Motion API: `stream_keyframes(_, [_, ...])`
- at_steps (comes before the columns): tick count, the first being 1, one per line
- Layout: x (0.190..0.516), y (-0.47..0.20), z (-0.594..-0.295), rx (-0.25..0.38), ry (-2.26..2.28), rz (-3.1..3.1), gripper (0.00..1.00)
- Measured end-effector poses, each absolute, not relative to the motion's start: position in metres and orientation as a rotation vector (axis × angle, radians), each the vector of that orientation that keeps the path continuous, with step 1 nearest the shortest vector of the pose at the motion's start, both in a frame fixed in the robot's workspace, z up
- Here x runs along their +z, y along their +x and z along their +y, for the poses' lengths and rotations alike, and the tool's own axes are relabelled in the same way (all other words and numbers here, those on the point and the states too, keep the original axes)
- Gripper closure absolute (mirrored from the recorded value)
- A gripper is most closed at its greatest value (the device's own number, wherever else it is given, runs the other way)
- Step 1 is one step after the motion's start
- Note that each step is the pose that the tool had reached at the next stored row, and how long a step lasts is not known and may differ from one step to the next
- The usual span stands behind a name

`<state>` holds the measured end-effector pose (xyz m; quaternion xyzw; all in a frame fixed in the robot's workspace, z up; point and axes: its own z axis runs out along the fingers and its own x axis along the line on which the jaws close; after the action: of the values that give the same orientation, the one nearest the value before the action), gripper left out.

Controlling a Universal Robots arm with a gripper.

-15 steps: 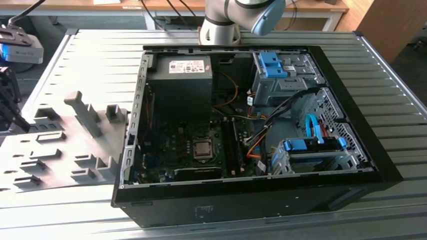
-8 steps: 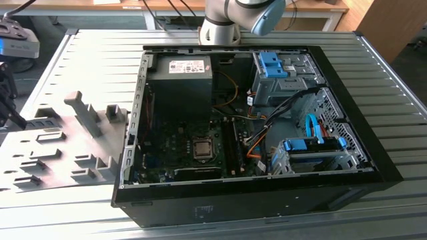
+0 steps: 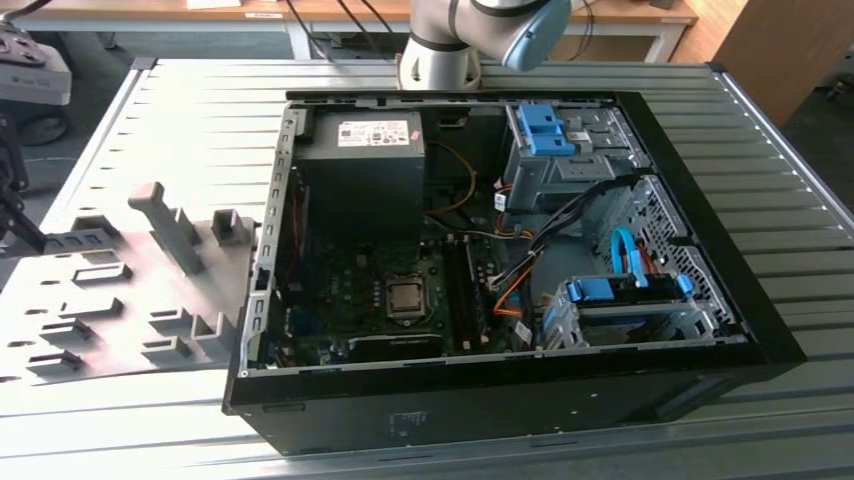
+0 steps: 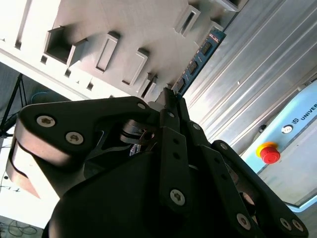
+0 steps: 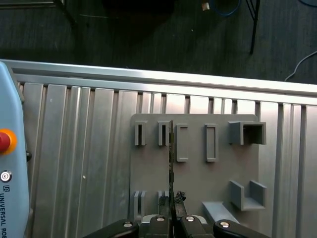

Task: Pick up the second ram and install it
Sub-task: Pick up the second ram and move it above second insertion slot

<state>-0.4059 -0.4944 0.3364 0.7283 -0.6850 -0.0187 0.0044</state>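
My gripper (image 4: 171, 96) is shut on the second ram (image 4: 199, 53), a narrow blue-green stick with black chips that juts out from between the black fingertips. In the first wrist view the ram (image 5: 171, 148) shows edge-on as a thin dark line running out from the gripper (image 5: 172, 201). It hangs above the grey holder plate (image 5: 198, 173), close to a pair of slot blocks (image 5: 162, 134). The open computer case (image 3: 694, 250) lies on the ribbed metal table, with its motherboard (image 3: 360, 290) and dark memory slots (image 3: 463, 290) exposed.
The grey holder plate (image 3: 94, 300) with several raised blocks lies to the exterior view's left of the case. A pale blue pendant with a red stop button (image 5: 4, 141) rests on the table beside the plate. The arm's base (image 3: 441, 45) stands behind the case.
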Motion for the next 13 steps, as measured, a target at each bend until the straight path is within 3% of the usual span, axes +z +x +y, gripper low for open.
stream_keyframes(13, [0.354, -0.406, -0.494, -0.059, 2.282, -2.146, 0.86])
